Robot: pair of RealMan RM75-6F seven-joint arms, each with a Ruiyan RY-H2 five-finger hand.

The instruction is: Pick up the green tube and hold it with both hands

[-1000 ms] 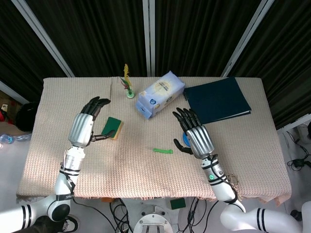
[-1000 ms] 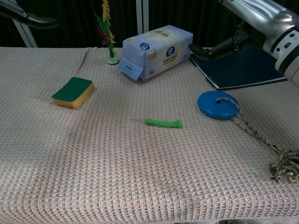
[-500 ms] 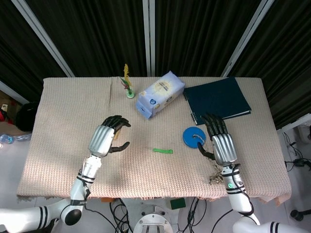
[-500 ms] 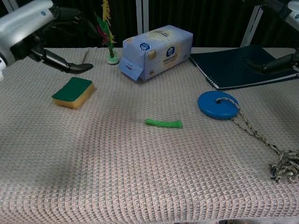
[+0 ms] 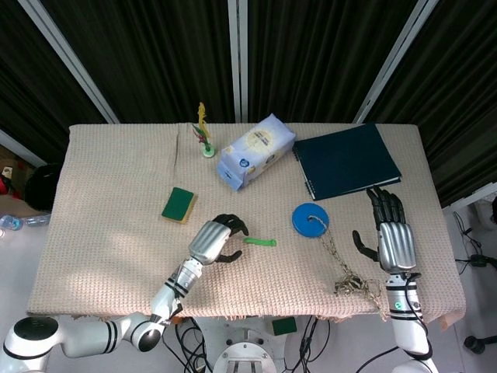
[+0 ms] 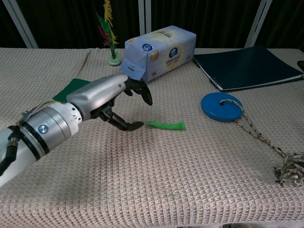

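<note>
The green tube (image 5: 260, 242) (image 6: 166, 125) lies flat on the woven cloth near the table's middle. My left hand (image 5: 215, 239) (image 6: 111, 99) hovers just left of it, fingers apart and curved, thumb tip close to the tube's left end, holding nothing. My right hand (image 5: 390, 238) is far off at the right side of the table, fingers spread and empty; the chest view shows only a sliver of it at the right border.
A blue disc (image 5: 311, 218) (image 6: 221, 106) with a frayed rope (image 6: 266, 140) lies right of the tube. A tissue pack (image 5: 255, 151), dark notebook (image 5: 345, 160), green sponge (image 5: 179, 203) and feather shuttlecock (image 5: 205, 138) sit further back.
My left hand has swung right and toward the front, from near the sponge to just beside the tube. My right hand has moved further right, away from the blue disc.
</note>
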